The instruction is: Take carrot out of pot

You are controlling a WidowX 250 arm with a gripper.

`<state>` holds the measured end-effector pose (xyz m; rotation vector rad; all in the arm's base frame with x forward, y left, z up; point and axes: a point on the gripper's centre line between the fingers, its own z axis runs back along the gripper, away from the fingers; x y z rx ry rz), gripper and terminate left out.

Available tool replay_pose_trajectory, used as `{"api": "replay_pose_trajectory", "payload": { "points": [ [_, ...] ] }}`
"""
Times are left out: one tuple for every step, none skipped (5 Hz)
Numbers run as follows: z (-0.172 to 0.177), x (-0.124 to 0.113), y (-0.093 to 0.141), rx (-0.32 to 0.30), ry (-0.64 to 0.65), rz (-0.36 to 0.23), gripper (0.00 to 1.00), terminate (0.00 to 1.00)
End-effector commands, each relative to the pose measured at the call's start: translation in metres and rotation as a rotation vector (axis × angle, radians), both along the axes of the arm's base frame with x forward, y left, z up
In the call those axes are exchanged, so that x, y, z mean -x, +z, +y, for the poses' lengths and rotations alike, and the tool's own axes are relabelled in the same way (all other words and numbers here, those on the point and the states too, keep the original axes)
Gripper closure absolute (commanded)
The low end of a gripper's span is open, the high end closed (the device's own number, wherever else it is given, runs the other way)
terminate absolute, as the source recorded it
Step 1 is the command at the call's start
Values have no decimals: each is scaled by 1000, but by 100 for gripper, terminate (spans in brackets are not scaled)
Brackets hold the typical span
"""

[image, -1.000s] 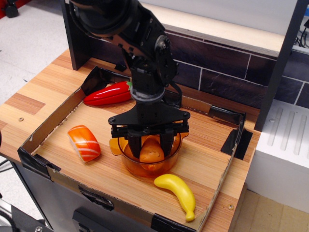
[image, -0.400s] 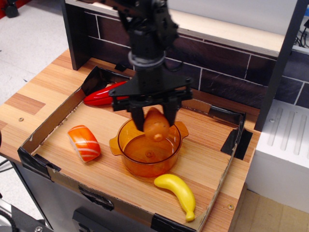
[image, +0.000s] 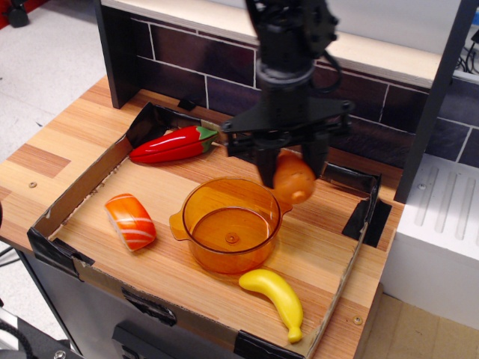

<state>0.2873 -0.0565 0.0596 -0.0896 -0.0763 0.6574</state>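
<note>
The carrot (image: 293, 179) has moved right, clear of the pot (image: 229, 232) (now empty), gripped firmly by the gripper (image: 292, 170), so only placing remains.

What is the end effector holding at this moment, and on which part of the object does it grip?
The end effector holds the carrot, gripping its upper part between the two fingers. The carrot hangs in the air beside the pot, outside it.
</note>
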Motion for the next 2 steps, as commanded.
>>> {"api": "replay_pose_trajectory", "payload": {
  "points": [
    [-27, -28, -10, -18, 3, 9, 100, 0],
    [-31, -34, -30, -31, 7, 50, 100, 0]
  ]
}}
